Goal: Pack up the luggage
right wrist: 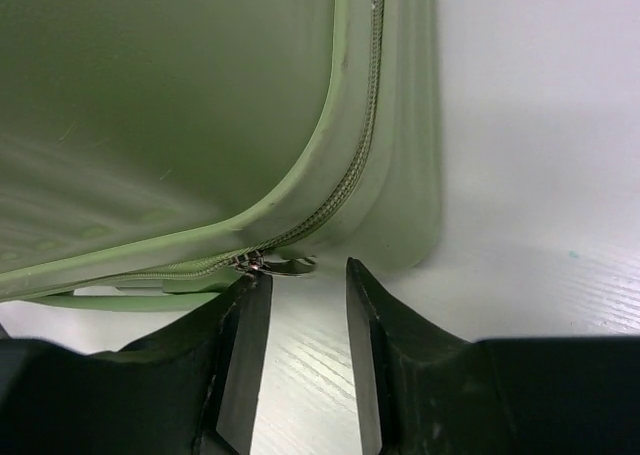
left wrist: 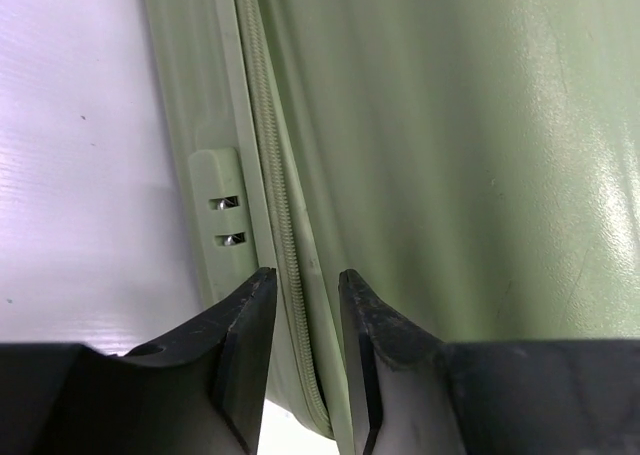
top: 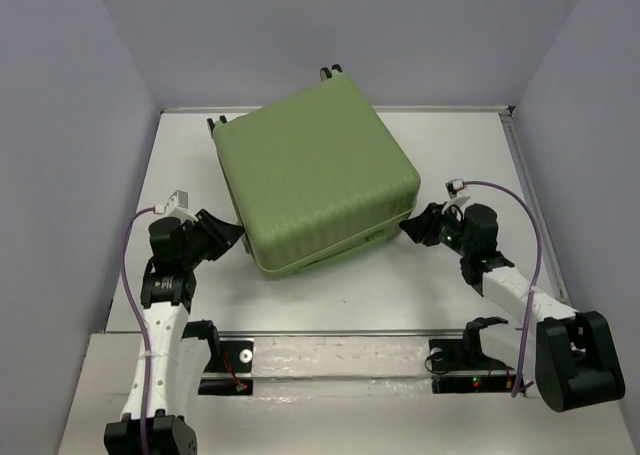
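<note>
The luggage (top: 315, 175) is a large light-green ribbed suitcase lying flat with its lid down in the middle of the white table (top: 450, 295). My left gripper (top: 228, 237) is at its near-left corner. In the left wrist view the left gripper (left wrist: 305, 287) is open, its jaws straddling the zipper seam (left wrist: 272, 185) with a little room on each side. My right gripper (top: 410, 227) is at the near-right corner. In the right wrist view the right gripper (right wrist: 305, 275) is open over bare table, and the metal zipper pull (right wrist: 282, 265) lies just ahead of its left fingertip (right wrist: 255, 285).
Black wheels (top: 330, 72) stick out at the suitcase's far edge. A small green block with two metal studs (left wrist: 222, 215) sits on the lower shell beside the seam. Grey walls close in the table on three sides. A metal rail (top: 340, 350) runs along the near edge.
</note>
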You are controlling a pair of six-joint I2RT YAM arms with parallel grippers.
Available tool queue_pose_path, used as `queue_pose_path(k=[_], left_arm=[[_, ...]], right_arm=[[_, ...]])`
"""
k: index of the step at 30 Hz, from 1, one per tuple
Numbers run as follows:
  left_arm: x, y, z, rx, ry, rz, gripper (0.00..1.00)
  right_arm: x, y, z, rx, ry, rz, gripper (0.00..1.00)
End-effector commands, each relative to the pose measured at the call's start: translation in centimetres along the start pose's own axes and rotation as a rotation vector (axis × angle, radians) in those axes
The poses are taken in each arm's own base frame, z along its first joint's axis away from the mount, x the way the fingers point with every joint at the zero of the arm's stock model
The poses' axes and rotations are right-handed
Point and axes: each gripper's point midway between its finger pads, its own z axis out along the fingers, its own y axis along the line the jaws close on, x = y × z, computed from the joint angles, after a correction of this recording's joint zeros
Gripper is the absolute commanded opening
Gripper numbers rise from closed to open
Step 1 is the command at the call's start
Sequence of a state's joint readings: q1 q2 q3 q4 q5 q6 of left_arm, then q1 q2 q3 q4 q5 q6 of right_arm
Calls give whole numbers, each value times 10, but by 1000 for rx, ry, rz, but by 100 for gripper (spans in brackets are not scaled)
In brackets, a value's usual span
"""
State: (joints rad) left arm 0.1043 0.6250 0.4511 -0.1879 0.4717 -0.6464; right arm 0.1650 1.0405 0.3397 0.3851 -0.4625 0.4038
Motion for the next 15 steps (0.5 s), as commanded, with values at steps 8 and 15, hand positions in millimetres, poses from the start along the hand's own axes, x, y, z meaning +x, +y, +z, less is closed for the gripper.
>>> queue_pose_path(k=[8, 15], left_arm=[[23, -14, 1, 78, 76, -28, 36], [41, -18, 6, 98, 122, -36, 34]], right_arm=[[-38, 33, 17, -188, -118, -116, 35], [-43, 48, 14, -222, -128, -164, 30]])
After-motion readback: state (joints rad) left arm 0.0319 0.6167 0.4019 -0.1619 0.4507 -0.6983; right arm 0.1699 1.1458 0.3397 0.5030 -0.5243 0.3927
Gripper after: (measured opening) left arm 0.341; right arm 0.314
